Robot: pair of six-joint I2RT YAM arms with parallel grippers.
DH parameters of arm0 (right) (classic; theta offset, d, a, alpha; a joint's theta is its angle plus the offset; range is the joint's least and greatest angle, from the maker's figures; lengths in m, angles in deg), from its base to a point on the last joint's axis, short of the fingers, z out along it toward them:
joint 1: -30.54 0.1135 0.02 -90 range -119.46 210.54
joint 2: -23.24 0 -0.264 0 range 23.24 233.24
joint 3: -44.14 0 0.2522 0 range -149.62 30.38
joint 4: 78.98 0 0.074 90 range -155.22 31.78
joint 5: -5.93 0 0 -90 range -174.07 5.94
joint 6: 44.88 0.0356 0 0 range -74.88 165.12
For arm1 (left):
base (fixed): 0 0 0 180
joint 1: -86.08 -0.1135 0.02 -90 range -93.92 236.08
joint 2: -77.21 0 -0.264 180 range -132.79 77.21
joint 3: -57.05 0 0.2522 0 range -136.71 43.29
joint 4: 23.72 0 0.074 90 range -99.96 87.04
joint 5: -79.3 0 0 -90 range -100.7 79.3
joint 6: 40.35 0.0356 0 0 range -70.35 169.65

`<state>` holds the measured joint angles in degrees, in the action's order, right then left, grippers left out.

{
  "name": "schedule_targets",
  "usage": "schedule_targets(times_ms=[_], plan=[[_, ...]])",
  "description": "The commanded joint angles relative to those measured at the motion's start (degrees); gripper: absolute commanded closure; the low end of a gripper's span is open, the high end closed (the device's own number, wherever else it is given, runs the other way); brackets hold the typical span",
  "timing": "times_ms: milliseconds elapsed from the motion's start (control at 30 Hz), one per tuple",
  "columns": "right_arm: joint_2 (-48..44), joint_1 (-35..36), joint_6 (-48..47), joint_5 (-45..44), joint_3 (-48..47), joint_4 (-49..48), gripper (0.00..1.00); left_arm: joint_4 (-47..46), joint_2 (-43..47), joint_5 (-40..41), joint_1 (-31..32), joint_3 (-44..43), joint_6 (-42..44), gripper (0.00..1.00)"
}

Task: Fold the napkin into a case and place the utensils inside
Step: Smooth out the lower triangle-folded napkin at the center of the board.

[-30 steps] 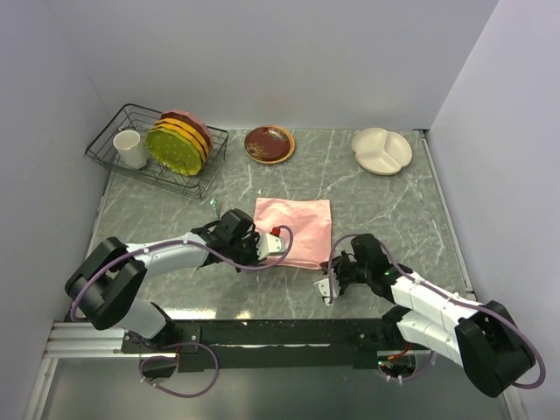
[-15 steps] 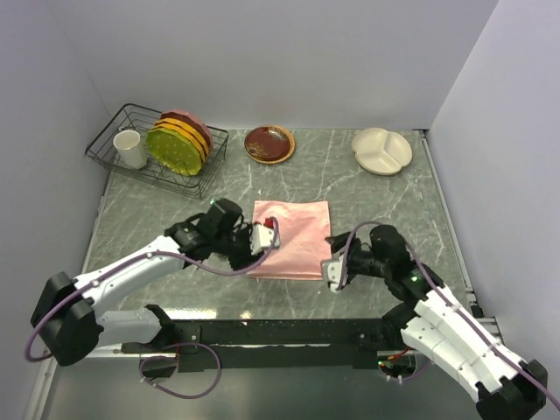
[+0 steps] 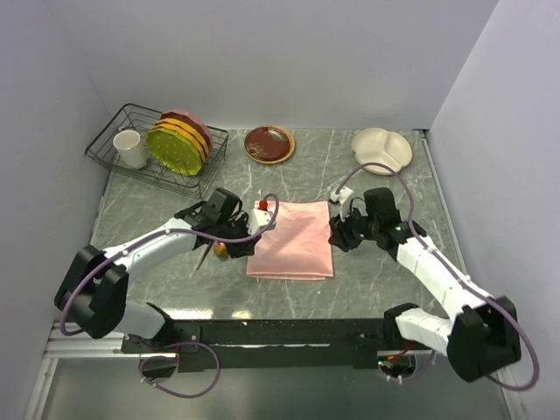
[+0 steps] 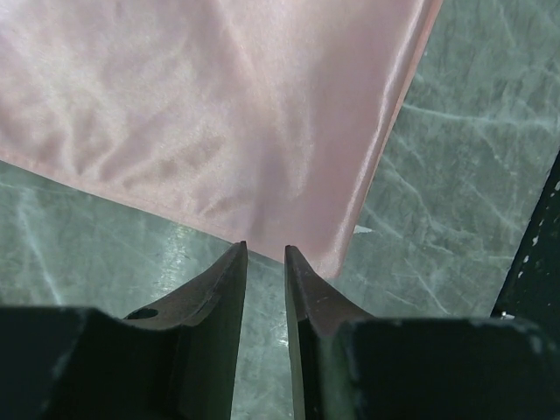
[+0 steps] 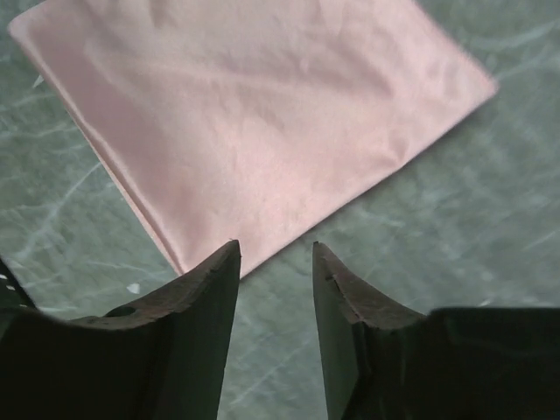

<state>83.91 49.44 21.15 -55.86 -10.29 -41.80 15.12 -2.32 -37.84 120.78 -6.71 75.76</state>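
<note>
The salmon-pink napkin (image 3: 291, 241) lies flat on the table as a folded rectangle. It also shows in the left wrist view (image 4: 219, 114) and the right wrist view (image 5: 254, 114). My left gripper (image 3: 255, 226) is at its left edge, low over the table, with the jaws a narrow gap apart and empty (image 4: 265, 249). My right gripper (image 3: 335, 234) is at its right edge, open and empty (image 5: 276, 247). The utensils (image 3: 220, 250) lie left of the napkin, partly under my left arm: a gold head and a thin dark handle show.
A black wire rack (image 3: 109, 149) at the back left holds a white cup (image 3: 130, 149) and several upright plates (image 3: 179, 142). A brown plate (image 3: 269, 143) and a white divided plate (image 3: 381, 150) sit at the back.
My left gripper rose a little at the napkin's left edge. My right gripper moved from the near right corner up along the right edge. The napkin lies flatter.
</note>
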Motion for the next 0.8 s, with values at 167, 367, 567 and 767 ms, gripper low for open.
schedule_targets(times_ms=[167,367,567,767], plan=[[13.06,-1.58,22.55,3.34,-2.14,-8.91,0.58,-6.36,-4.49,3.22,3.96,5.87,6.67,0.71],[24.23,-1.58,25.9,4.84,-6.09,-4.54,0.64,-4.87,-6.34,3.58,4.76,6.05,9.04,0.73],[28.46,-1.49,28.1,8.0,-6.71,-1.1,0.71,1.1,-5.64,1.14,5.56,5.7,12.91,0.76],[30.3,-0.61,26.35,13.88,-11.87,6.36,0.71,9.98,-3.18,-5.55,3.72,-0.61,10.2,0.68]])
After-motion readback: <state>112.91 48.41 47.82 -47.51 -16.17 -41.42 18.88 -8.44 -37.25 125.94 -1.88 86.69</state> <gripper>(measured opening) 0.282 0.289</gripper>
